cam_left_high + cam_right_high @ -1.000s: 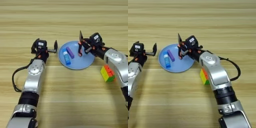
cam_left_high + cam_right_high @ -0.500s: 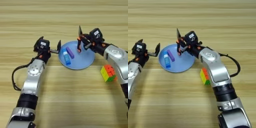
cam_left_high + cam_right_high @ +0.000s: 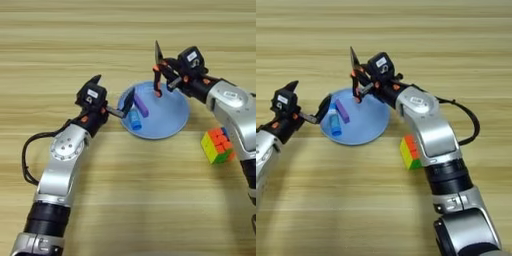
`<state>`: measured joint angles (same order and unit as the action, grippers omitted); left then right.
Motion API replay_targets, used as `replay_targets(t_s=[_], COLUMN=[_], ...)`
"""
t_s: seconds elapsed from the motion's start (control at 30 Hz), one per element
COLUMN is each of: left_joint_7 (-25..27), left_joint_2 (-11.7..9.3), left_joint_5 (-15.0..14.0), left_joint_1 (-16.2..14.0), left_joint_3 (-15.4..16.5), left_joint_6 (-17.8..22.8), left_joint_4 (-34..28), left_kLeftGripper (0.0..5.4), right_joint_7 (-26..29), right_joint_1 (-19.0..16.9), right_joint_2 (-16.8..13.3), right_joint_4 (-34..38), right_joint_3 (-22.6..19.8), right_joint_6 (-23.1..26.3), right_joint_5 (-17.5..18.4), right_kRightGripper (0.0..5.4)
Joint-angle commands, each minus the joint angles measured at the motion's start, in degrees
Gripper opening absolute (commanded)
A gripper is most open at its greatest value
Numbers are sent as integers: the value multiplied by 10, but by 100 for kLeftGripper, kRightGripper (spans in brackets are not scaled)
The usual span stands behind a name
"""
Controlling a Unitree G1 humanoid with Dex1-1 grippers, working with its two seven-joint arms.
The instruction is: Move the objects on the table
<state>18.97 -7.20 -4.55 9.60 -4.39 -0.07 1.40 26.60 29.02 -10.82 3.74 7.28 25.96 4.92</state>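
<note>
Right gripper [image 3: 167, 79] clamps the pliers [image 3: 158, 70] upright over the plate [image 3: 170, 117]. Left gripper [image 3: 112, 95], fingers spread, sits at the plate's left rim beside the tube [image 3: 134, 120] and bar [image 3: 140, 105].

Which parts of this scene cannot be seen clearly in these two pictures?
- Pliers: the right gripper covers the handles; only orange bits and the dark tip show.
- Puzzle cube, right eye view: the right forearm hides its right side.
- Glue stick: the label is too small to read.
- Purple bar: its far end shows beside the left gripper's finger, so contact is unclear.
- Blue plate: the far rim is behind the right gripper.
</note>
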Motion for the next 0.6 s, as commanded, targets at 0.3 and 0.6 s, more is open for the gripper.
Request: replay_targets(t_s=[0.3,0.6], left_joint_7=[10,1], left_joint_2=[21,30], left_joint_5=[11,15], left_joint_1=[20,48], left_joint_3=[-53,-60], left_joint_6=[8,0], left_joint_4=[34,66], left_kLeftGripper=[540,540], right_joint_7=[-4,-6], right_joint_1=[28,25], right_joint_2=[17,25], right_joint_4=[27,35], right_joint_3=[13,24], right_joint_6=[19,21], right_joint_5=[5,3], right_kRightGripper=[89,89])
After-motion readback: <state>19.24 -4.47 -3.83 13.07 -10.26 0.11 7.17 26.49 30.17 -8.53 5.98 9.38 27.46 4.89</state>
